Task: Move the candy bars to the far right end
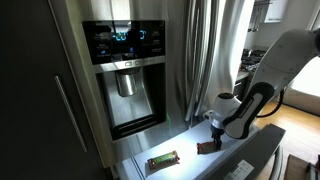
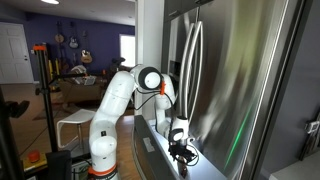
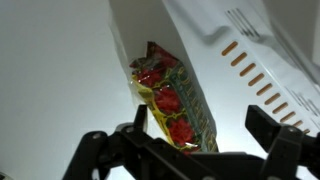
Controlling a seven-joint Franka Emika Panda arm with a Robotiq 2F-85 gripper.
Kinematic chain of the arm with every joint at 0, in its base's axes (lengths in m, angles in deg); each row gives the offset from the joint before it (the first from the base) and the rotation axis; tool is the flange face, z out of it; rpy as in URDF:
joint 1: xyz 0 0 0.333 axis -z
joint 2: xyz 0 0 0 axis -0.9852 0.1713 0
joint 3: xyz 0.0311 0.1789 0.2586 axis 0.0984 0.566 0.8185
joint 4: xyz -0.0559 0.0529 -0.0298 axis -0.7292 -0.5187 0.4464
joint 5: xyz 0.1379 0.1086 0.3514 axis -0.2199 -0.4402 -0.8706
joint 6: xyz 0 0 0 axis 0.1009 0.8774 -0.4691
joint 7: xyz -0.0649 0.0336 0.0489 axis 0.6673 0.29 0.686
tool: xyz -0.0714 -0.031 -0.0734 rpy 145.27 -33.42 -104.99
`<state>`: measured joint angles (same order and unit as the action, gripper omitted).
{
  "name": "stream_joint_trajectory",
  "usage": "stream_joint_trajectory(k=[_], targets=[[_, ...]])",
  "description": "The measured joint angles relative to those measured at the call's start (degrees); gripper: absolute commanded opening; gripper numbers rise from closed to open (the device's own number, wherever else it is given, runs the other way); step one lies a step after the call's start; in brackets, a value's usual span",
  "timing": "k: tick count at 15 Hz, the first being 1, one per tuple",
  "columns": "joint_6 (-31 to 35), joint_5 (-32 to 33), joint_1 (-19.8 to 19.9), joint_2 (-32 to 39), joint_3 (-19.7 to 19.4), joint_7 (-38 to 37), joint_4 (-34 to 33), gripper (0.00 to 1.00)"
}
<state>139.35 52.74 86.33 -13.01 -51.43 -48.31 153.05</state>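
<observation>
1. Exterior view facing the fridge: the gripper hangs low over the pale panel, just above the dark reddish candy bar. I can't tell the finger gap from here.
2. Same view: the greenish candy bar lies flat on the panel. It is apart from the reddish one, on the side below the water dispenser. Neither bar is at an end of the panel.
3. Exterior view from the side: the arm bends down alongside the fridge door, with the gripper low by the ledge. The bars are too small to make out.
4. Wrist view: the fingers are spread wide, with nothing clamped. One candy bar in a red-and-green wrapper lies flat on the white surface, framed between them. Its near end is hidden behind the gripper. It is the dark reddish bar.
</observation>
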Motion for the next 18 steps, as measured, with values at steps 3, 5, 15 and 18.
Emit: stream_joint_trajectory(k=[3, 5, 15, 18], targets=[[4.1, 0.3, 1.9, 2.6, 0.9, 0.5, -0.1, 0.70], [5.8, 0.9, 3.0, 4.0, 1.4, 0.5, -0.2, 0.52], [7.5, 2.1, 7.0, 2.5, 2.1, 0.3, 1.3, 0.05], [7.5, 2.1, 8.1, -0.4, 2.0, 0.1, 4.0, 0.01]])
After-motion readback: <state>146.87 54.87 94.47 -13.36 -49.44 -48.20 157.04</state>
